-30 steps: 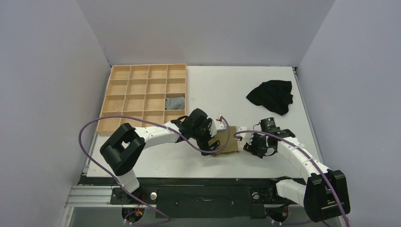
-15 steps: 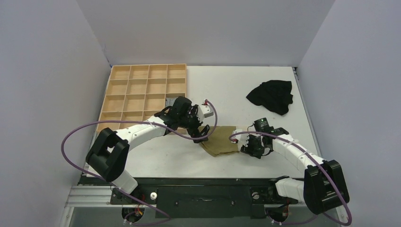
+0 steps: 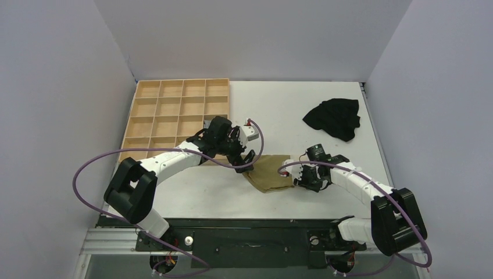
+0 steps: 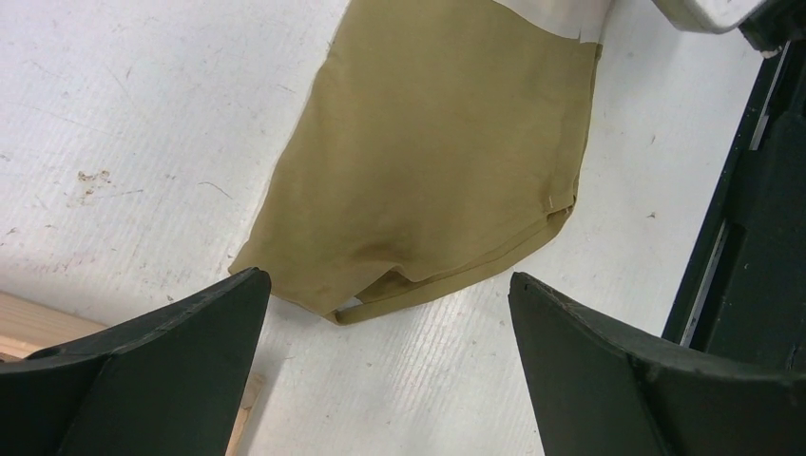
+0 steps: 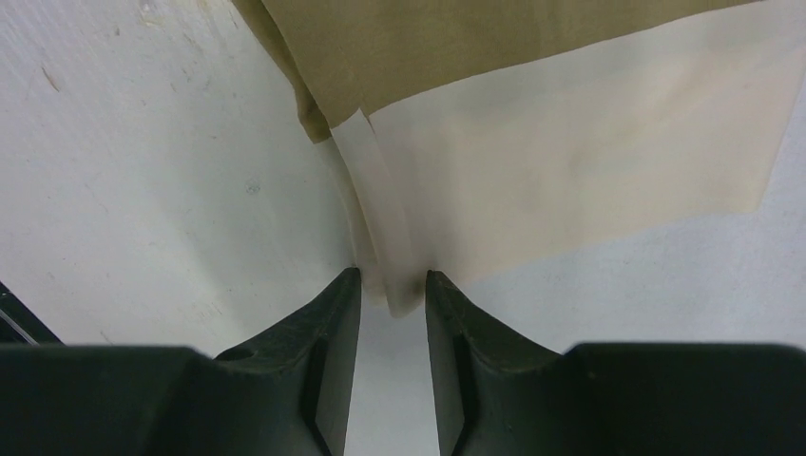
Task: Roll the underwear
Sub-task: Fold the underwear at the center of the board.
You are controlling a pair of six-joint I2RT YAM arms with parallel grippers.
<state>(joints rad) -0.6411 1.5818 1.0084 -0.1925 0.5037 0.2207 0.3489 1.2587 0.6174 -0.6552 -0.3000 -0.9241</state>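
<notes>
The olive-khaki underwear point(image 3: 268, 173) lies flat on the white table between the arms. In the left wrist view it point(image 4: 437, 152) lies just beyond my fingers. My left gripper point(image 3: 244, 160) is open and empty at its left edge, jaws wide apart point(image 4: 388, 285) over bare table. My right gripper point(image 3: 297, 174) is at its right edge. In the right wrist view the fingers point(image 5: 393, 283) stand part open around a fold of the cream-white panel point(image 5: 589, 152), which joins the olive fabric point(image 5: 456, 47).
A wooden compartment tray point(image 3: 168, 110) stands at the back left; its corner shows in the left wrist view point(image 4: 28, 328). My left arm hides most of the striped roll in it. A black garment point(image 3: 334, 118) lies at the back right.
My left gripper has drawn back off the underwear toward the tray and now stands open. My right gripper has stayed at the underwear's right edge. The underwear lies more spread out.
</notes>
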